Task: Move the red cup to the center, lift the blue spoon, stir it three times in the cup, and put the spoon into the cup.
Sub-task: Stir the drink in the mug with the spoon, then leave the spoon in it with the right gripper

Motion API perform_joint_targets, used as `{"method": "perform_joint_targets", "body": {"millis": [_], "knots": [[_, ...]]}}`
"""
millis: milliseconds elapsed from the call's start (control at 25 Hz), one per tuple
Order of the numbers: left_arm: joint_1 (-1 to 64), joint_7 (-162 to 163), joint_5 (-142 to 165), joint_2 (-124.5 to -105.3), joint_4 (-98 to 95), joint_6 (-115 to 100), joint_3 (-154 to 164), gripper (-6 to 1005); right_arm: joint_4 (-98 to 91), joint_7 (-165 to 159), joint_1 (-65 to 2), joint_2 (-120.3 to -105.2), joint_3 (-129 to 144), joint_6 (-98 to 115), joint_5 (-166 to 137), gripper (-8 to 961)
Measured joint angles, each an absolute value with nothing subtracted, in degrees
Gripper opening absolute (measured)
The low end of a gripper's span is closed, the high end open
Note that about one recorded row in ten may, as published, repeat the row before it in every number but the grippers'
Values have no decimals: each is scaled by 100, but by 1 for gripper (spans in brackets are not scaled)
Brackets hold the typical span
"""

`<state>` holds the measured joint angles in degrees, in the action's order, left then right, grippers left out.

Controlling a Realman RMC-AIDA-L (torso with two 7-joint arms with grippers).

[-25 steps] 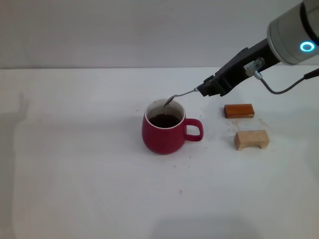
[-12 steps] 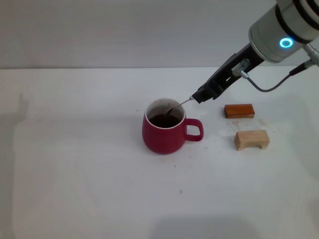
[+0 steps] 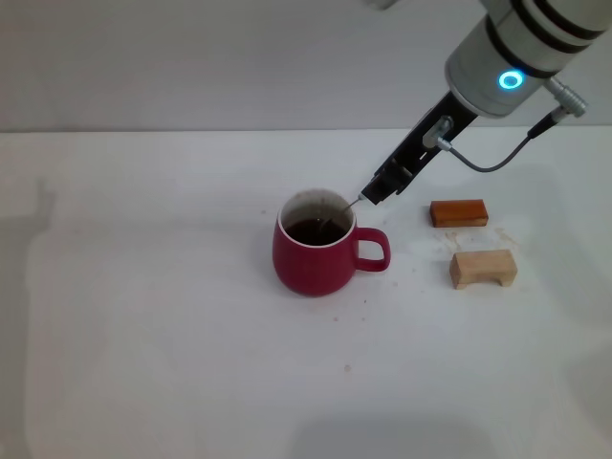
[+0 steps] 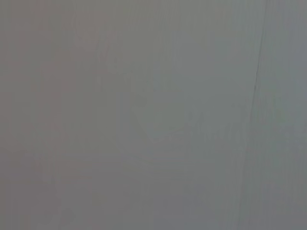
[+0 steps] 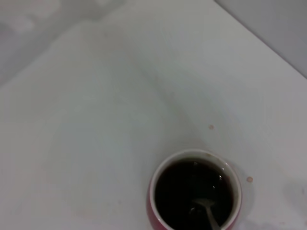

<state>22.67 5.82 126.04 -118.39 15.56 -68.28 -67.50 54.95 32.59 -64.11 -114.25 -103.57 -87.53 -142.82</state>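
The red cup (image 3: 317,256) stands near the middle of the white table, handle pointing right, with dark liquid inside; it also shows in the right wrist view (image 5: 194,191). My right gripper (image 3: 378,189) hangs just above and right of the cup's rim, shut on the blue spoon (image 3: 340,211). Its handle is hidden in the fingers; only the grey neck shows, slanting down into the cup. The spoon's bowl (image 5: 202,207) dips into the liquid. My left gripper is out of view.
An orange rectangular block (image 3: 458,212) and a tan wooden block (image 3: 483,269) lie to the right of the cup. The table's far edge meets a grey wall. The left wrist view shows only a plain grey surface.
My right arm has swung left and steeper. The spoon's bowl has gone from the cup's far rim down into the liquid.
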Motion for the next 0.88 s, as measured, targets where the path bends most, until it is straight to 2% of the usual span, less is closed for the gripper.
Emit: {"method": "perform_joint_targets", "body": {"millis": [120, 560, 880], "knots": [[2268, 589, 12604, -11839, 1556, -6834, -6750, 861, 5131, 3405, -6628, -11485, -10354, -8648, -14463, 152], [2269, 740, 12603, -11835, 1516, -6838, -6750, 861, 4868, 3438, -6870, -11538, -10342, -8569, -14651, 152], [2300, 744, 12604, -11830, 1494, -6838, -6764, 861, 4863, 3466, -6987, -11686, -10189, -8680, -14627, 152]]}}
